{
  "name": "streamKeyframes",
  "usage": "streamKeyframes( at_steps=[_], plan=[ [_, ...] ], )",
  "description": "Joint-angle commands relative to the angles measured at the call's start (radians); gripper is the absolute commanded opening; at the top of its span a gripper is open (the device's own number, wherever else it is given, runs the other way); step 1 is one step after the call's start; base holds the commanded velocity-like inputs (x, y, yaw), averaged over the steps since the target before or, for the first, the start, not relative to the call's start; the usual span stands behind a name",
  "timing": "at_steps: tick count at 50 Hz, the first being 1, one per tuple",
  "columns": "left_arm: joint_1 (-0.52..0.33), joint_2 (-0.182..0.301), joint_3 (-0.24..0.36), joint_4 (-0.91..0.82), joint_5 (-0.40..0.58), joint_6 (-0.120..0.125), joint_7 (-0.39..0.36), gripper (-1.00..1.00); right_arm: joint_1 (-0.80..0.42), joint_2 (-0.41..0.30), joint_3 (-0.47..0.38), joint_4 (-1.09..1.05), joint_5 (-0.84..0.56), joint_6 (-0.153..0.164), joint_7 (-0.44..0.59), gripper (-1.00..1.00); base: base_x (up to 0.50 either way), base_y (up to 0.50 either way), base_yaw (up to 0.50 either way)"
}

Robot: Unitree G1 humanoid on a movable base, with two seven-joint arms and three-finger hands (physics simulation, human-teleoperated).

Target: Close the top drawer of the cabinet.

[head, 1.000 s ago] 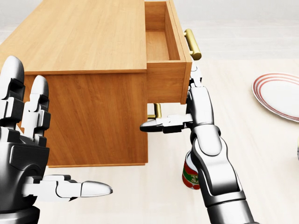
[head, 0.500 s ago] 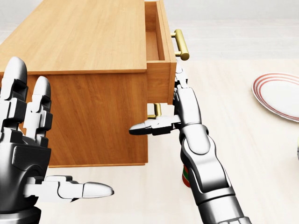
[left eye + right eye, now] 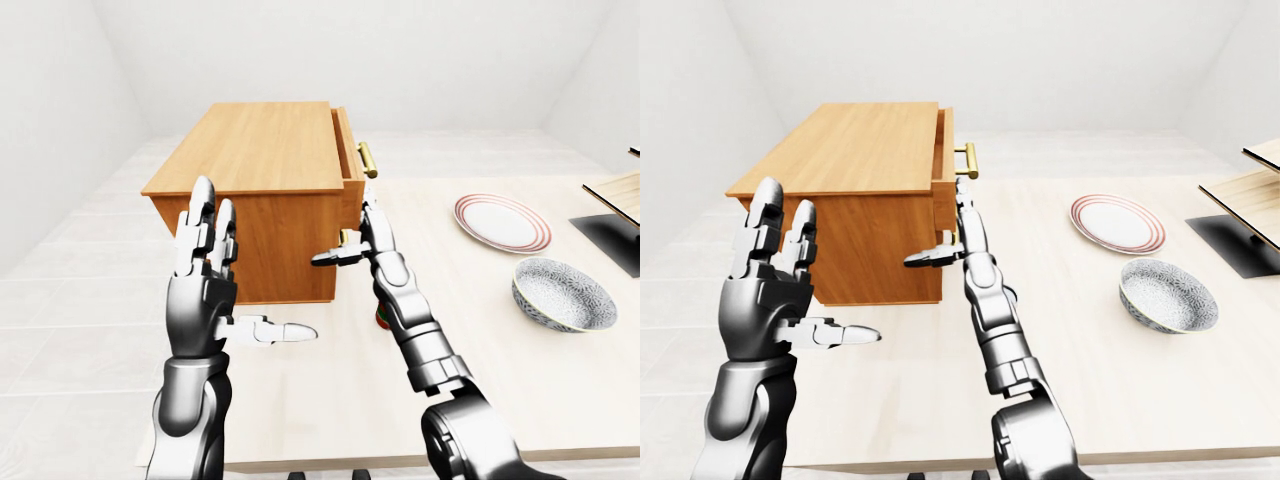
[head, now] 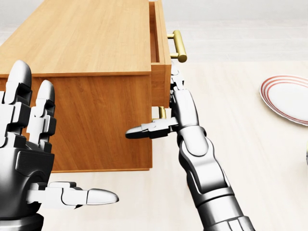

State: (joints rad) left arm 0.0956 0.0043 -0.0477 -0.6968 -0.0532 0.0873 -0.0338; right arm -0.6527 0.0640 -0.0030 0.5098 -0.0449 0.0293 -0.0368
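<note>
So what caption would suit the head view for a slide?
Right hand flat against the nearly shut top drawer of the wooden cabinet, left hand open and idle.

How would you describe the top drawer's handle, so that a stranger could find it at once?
Start at the wooden cabinet on the table's left side in the left-eye view. Its top drawer stands slightly open on the right face, and the handle is the gold bar on it. A second gold handle sits lower, beside the right hand.

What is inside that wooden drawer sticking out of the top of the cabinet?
Only a thin slot of the wooden top drawer shows, bare wood along its inner wall. The rest lies hidden beneath the wooden cabinet top. The right hand stands open against the drawer's face.
</note>
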Motion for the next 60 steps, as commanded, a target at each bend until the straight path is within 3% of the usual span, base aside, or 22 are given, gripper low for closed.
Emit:
streamKeyframes(
  at_steps=[1,11,23,42,60],
  plan=[
    [-0.001,0.000,0.000,0.007,0.001,0.000,-0.003,1.00,-0.025,0.028,0.041,0.085,0.016,-0.010,0.054,1.00,0.00,0.00,0.00],
    [0.000,0.000,0.000,0.007,0.002,0.000,-0.004,1.00,-0.054,0.038,0.044,0.115,0.019,-0.016,0.061,1.00,0.00,0.00,0.00],
    [0.003,-0.001,-0.003,0.003,0.003,0.000,-0.005,1.00,-0.082,0.066,0.049,0.199,0.023,-0.068,0.067,1.00,0.00,0.00,0.00],
    [-0.001,0.000,-0.002,0.001,0.004,0.000,-0.006,1.00,-0.128,0.094,0.050,0.293,0.026,-0.115,0.081,1.00,0.00,0.00,0.01],
    [0.000,0.000,-0.005,0.000,0.005,0.000,-0.007,1.00,-0.214,0.143,0.052,0.449,0.037,-0.117,0.106,1.00,0.01,0.00,0.01]
  ],
)
